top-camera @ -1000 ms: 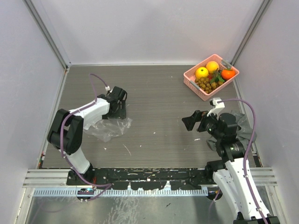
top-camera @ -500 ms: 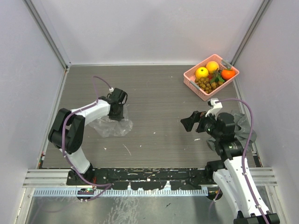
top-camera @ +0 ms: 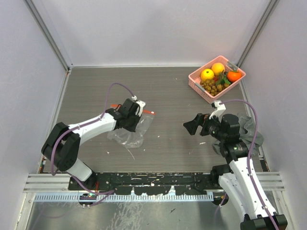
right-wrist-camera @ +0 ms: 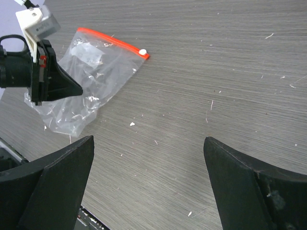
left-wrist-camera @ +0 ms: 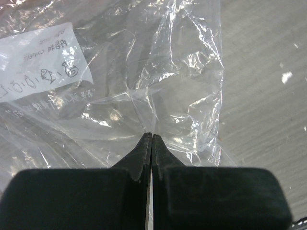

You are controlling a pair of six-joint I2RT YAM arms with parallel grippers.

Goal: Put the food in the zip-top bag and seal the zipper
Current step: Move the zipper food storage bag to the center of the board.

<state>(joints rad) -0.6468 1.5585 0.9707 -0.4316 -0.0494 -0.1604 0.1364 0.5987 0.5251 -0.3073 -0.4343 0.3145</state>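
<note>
"Top external view first. Where is the zip-top bag (top-camera: 128,135)?"

"It lies on the worktop (top-camera: 168,96), left of the middle. Its red zipper (top-camera: 147,112) is on the side toward the far edge."

"What is the left gripper (top-camera: 138,120) doing?"

"Look at the left wrist view. Its 2 fingers are pressed tight together, and a fold of the clear plastic is pinched at their tips."

"And the right gripper (top-camera: 194,126)?"

"Its 2 fingers stand wide apart with nothing between them. It hangs over the right half of the worktop, well apart from the bag."

"Where is the food?"

"All in the pink basket (top-camera: 194,82) at the far right corner. I see 1 yellow fruit (top-camera: 207,74), 2 orange fruits (top-camera: 218,68) and a bunch of small brown balls (top-camera: 211,86). A grey cloth (top-camera: 253,128) lies by the right edge, partly under the right arm."
</note>
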